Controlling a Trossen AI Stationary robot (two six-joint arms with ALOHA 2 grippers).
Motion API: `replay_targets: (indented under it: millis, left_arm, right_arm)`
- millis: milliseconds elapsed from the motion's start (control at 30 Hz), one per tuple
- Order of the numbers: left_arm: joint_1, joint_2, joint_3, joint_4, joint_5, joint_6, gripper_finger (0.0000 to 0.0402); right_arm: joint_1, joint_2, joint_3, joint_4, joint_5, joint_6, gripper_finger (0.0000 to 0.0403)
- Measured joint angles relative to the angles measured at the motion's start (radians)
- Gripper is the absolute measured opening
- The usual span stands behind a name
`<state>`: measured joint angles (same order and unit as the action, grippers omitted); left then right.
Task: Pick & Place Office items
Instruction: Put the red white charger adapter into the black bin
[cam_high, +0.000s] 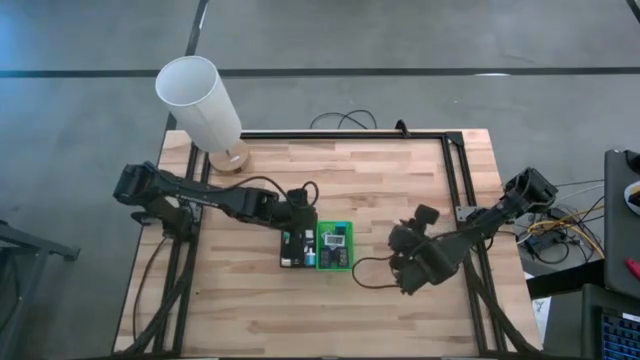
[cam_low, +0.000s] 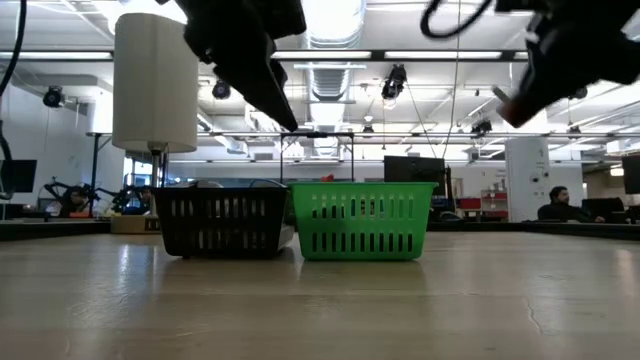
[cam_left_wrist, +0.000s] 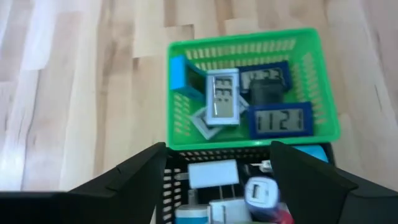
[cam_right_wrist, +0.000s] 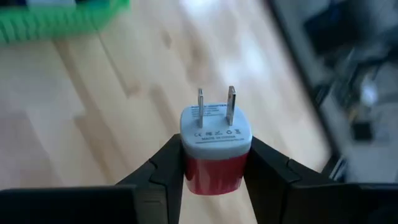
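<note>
A small plug charger (cam_right_wrist: 215, 134) with a red body, a white face and two metal prongs sits in my right gripper (cam_right_wrist: 214, 146), which is shut on it above the bare wood to the right of the green basket (cam_high: 335, 247). My left gripper (cam_left_wrist: 217, 146) hangs open over the black basket (cam_left_wrist: 249, 158), touching nothing. The black basket holds several white and blue chargers (cam_left_wrist: 261, 193). The green basket (cam_left_wrist: 249, 43) stands against it and holds several small digital clocks (cam_left_wrist: 280, 119). My right gripper pinches the charger's red body (cam_right_wrist: 194, 174) between its two fingers, one on each side. The white face and the prongs (cam_right_wrist: 231, 102) point away from the gripper. The charger is lifted clear of the table, and the fingers slant downward.
A tall white cylinder lamp (cam_high: 200, 105) stands at the table's far left corner. A black frame rail (cam_high: 455, 170) runs along the far and right edges. Bare wood lies in front of both baskets (cam_low: 320, 300) and to the right of the green one.
</note>
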<state>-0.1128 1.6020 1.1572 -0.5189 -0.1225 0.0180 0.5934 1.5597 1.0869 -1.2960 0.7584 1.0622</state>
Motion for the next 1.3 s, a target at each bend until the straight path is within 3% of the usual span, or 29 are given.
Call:
replay_targets:
  millis: [333, 767, 900, 1167, 1300]
  left_arm:
    - [0.079, -0.034, 0.000, 0.145, 0.156, -0.006, 0.0291]
    - [0.099, -0.110, 0.000, 0.470, 0.360, -0.032, 0.0291]
    - [0.100, -0.109, 0.000, 0.541, 0.388, -0.060, 0.0291]
    - [0.100, -0.108, 0.000, 0.616, 0.396, -0.121, 0.0291]
    - [0.100, -0.108, 0.000, 0.616, 0.396, -0.133, 0.0291]
  right_arm:
    - [0.025, 0.004, 0.069, 0.031, 0.318, -0.326, 0.0122]
    - [0.110, 0.005, 0.087, 0.192, 0.579, -0.505, 0.0122]
    - [0.111, 0.005, 0.106, 0.341, 0.609, -0.678, 0.0122]
    - [0.111, 0.006, 0.094, 0.808, 0.640, -1.202, 0.0122]
    - [0.110, 0.006, 0.091, 0.907, 0.656, -1.338, 0.0122]
